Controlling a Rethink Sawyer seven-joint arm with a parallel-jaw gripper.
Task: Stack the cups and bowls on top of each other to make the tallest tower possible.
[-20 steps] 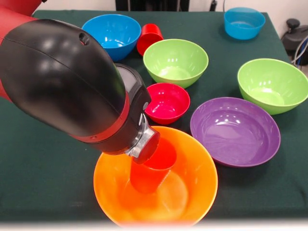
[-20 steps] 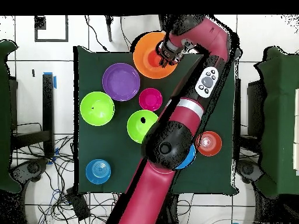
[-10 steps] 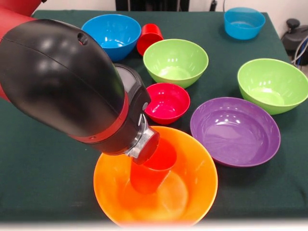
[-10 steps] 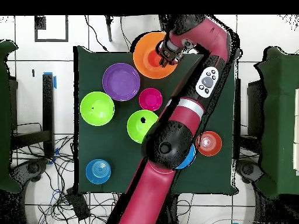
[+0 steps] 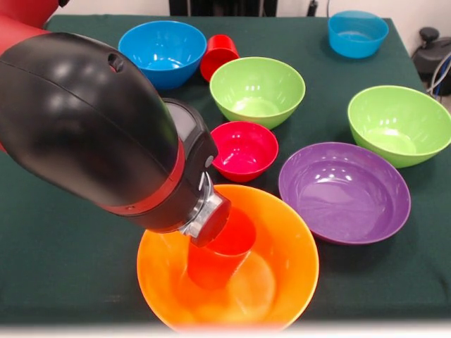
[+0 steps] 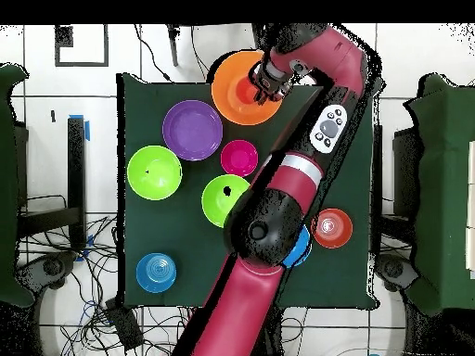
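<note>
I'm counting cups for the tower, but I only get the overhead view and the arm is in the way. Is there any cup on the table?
Observer: Yes. A red cup sits mouth up inside the big orange bowl, with the end of the arm at its rim.
Operator: Is that the only cup?
Observer: No. A red cup sits between a blue bowl and a lime green bowl. From above, the arm hides it.
Operator: I only see a bit of that blue bowl. Is anything in it?
Observer: The front view shows it whole. It is mouth up and empty.
</note>
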